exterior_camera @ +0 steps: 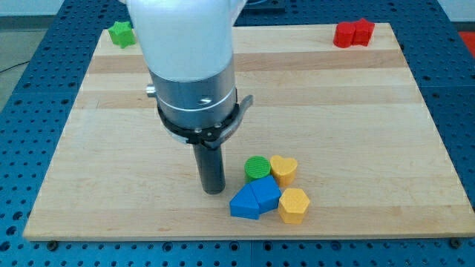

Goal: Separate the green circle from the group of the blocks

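Camera view, green circle (257, 168) just right of my tip (214, 190)

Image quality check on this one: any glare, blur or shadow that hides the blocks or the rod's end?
Camera view: even, soft lighting and faint shadows. The white arm housing is overexposed, nearly featureless. The green circle, yellow heart, yellow hexagon and blue blocks are sharp. My tip is dark but readable, just to the view's left of the green circle.
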`<control>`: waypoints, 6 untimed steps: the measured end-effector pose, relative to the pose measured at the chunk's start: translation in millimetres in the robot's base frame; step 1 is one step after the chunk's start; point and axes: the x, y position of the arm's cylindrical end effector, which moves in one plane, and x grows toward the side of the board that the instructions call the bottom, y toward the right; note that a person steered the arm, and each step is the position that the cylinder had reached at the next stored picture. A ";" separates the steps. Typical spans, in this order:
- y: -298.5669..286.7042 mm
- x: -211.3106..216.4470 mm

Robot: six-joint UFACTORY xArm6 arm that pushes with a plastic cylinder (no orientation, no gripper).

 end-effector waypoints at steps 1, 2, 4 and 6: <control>15.7 0.0; 32.6 -0.6; 70.7 -46.9; 113.5 -80.7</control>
